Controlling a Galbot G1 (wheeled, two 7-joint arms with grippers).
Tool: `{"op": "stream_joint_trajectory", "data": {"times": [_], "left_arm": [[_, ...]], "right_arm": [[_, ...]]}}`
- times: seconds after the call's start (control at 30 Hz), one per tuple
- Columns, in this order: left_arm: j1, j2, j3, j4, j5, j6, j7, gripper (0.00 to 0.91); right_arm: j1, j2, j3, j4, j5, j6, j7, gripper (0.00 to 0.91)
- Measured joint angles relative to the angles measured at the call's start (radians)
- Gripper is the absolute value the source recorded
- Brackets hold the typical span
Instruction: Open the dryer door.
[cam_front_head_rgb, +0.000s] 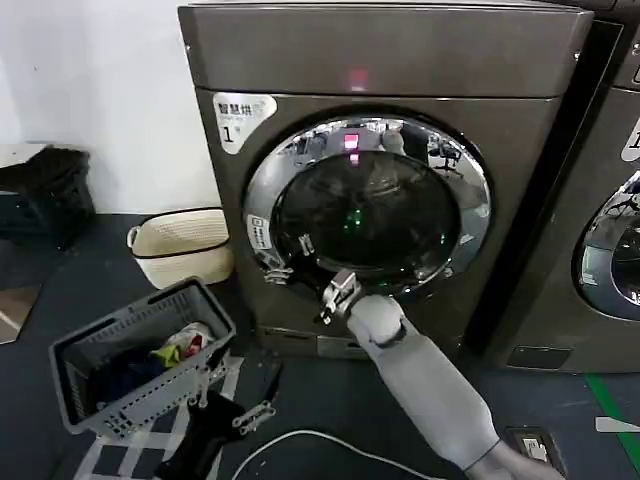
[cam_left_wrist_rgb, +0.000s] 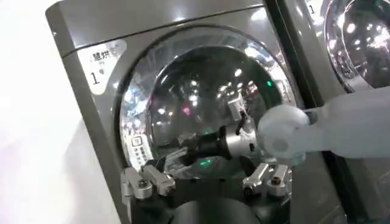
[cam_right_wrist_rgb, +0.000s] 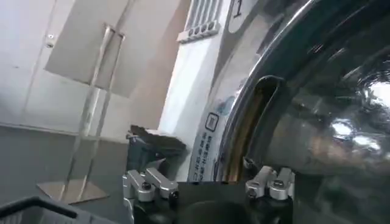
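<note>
The dryer door (cam_front_head_rgb: 455, 165), a chrome ring around dark glass, fills the front of the machine marked 1. My right arm reaches up from the lower right, and the right gripper (cam_front_head_rgb: 305, 262) sits open at the door's lower-left rim, beside the white label (cam_front_head_rgb: 258, 235). From the right wrist view a narrow dark gap (cam_right_wrist_rgb: 256, 122) runs along the door's (cam_right_wrist_rgb: 329, 91) left edge. The left wrist view looks at the door (cam_left_wrist_rgb: 195, 91) from farther back and shows the right gripper (cam_left_wrist_rgb: 183, 153) against the glass. My left gripper (cam_front_head_rgb: 245, 415) (cam_left_wrist_rgb: 207, 182) hangs low near the floor, open and empty.
A grey laundry basket (cam_front_head_rgb: 70, 385) with clothes stands on the floor at the left front, a cream basket (cam_front_head_rgb: 180, 245) behind it. A second chrome-doored machine (cam_front_head_rgb: 610, 240) stands close on the right. A white cable (cam_front_head_rgb: 320, 440) lies on the floor.
</note>
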Motion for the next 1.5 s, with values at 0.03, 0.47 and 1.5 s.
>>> {"op": "stream_joint_trajectory", "data": {"times": [0.03, 0.47, 1.5], "left_arm": [[0.000, 0.000, 0.000, 0.000, 0.000, 0.000, 0.000, 0.907], [-0.002, -0.002, 0.000, 0.002, -0.001, -0.002, 0.000, 0.907], [0.003, 0.040, -0.294, -0.020, -0.147, 0.070, -0.028, 0.907]], "right_arm": [[0.004, 0.002, -0.001, -0.008, 0.000, 0.005, -0.008, 0.907], [0.046, 0.020, -0.021, -0.102, 0.010, 0.067, -0.118, 0.907], [-0.014, -0.129, -0.015, 0.029, 0.277, 0.138, -0.588, 0.907]]}}
